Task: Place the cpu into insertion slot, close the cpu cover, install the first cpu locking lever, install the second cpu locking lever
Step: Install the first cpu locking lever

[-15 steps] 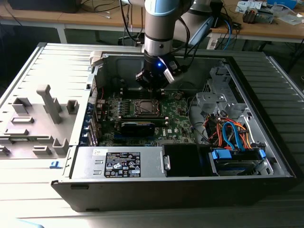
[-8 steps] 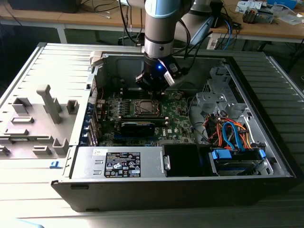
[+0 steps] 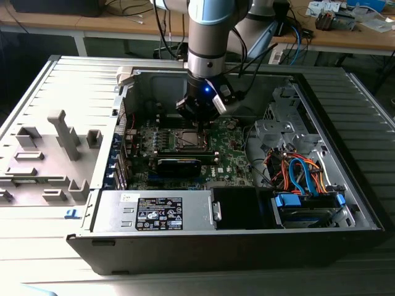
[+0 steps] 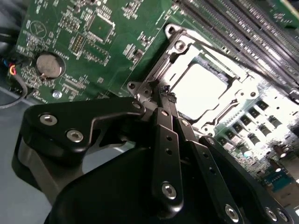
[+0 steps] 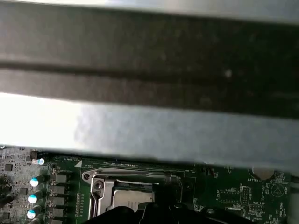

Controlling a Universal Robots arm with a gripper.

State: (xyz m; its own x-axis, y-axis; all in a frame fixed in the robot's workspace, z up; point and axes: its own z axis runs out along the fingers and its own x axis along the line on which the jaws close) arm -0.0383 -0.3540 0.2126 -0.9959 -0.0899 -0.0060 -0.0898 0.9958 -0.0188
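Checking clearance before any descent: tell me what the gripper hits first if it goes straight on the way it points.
Likely the metal cpu cover at the socket's corner; the closed gripper points there, though the gap is hard to judge.

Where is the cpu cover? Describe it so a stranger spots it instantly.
Inside the open computer case, find the green motherboard. The cpu cover is the shiny square metal frame there, windowed around a bright cpu, unlike the long dark slots beside it.
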